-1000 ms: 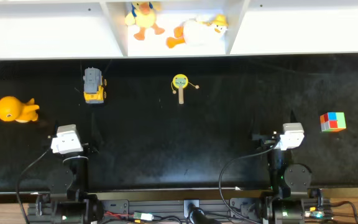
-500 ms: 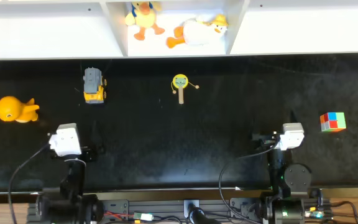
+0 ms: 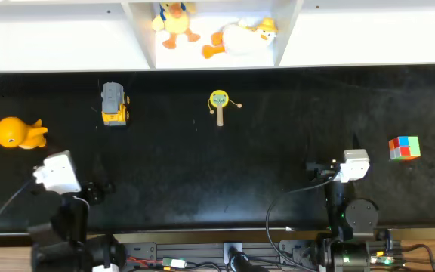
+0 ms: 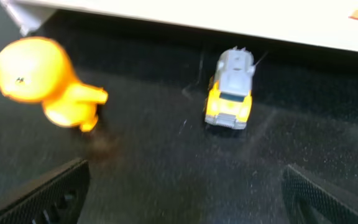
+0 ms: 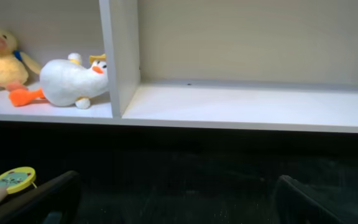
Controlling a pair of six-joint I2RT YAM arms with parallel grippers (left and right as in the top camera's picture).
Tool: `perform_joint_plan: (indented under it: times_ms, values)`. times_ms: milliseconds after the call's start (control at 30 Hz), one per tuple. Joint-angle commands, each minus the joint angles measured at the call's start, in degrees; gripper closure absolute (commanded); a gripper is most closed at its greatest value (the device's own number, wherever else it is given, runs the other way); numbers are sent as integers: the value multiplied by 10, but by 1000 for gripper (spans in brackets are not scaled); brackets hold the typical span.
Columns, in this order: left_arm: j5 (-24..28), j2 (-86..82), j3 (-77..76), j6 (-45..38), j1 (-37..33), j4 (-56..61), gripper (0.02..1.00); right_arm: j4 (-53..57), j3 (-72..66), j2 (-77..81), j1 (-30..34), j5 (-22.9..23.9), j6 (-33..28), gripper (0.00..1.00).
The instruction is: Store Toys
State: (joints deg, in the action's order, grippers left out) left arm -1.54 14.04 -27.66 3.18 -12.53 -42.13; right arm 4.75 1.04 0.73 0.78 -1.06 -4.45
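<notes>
Mostly rounded orange toy [image 4: 45, 81] — boxy truck [image 4: 230, 92]

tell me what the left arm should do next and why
Probably ease the left gripper forward and toward the orange toy. Its fingers are open and hold nothing. That toy sits loose on the black table, nearer this arm than the yellow truck, with free space around it for a grasp.

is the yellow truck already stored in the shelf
No, the yellow truck stands on the black table in front of the shelf, outside every compartment.
</notes>
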Motion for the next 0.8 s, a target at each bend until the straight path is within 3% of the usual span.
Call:
perform_joint_plan:
  times_ms: [33, 433, 800]
  values:
    - [21, 25, -57, 26, -32, -31, 20, -3, -8, -5, 3, 5, 6, 7]
    - [26, 176, -161, 16, -40, -48, 23, -3, -8, -5, 3, 5, 6, 7]
    - [106, 322, -282, 16, -113, -84, 23, -3, -8, -5, 3, 5, 6, 5]
